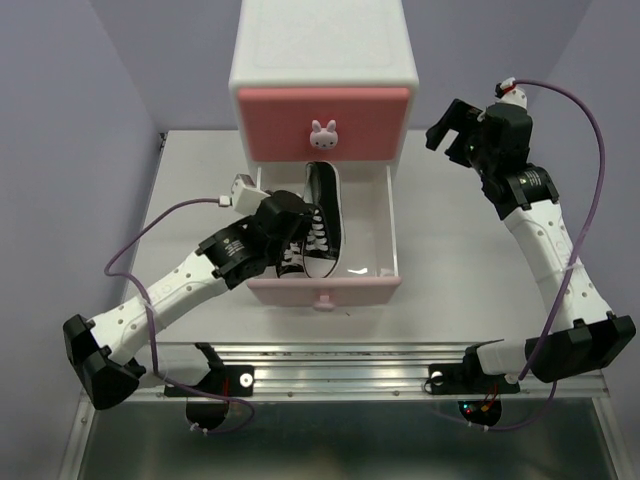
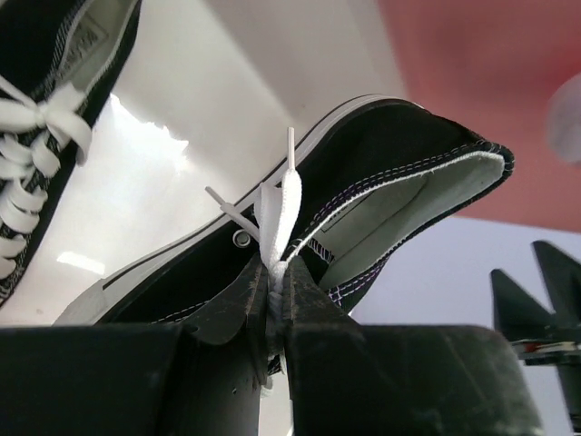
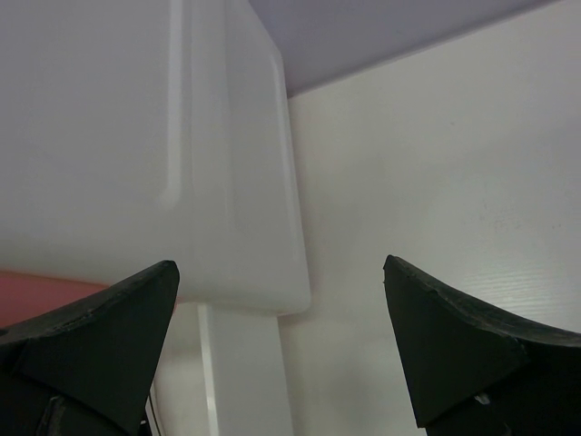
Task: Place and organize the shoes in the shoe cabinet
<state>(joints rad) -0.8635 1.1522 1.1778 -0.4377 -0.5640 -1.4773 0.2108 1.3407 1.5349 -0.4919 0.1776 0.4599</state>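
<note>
The left gripper [image 2: 277,272] was pinched almost shut on the white lace [image 2: 281,204] of a black canvas sneaker [image 2: 390,173]. That shoe was held over the pulled-out pale pink bottom drawer [image 1: 391,235] of the small white plastic shoe cabinet [image 1: 322,60], beside its black twin [image 1: 322,200]. The right gripper [image 1: 452,128] stood wide open and empty. I think this pair was nearly put away, but the drawer was not yet pushed in.

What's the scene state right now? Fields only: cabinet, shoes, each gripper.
cabinet: upper drawer shut, lower drawer pulled open
shoes: free sneaker, black, lying in the lower drawer; held sneaker, black, tilted over the same drawer
left gripper: shut on the held sneaker's white lace
right gripper: open, empty, right of the cabinet
</note>
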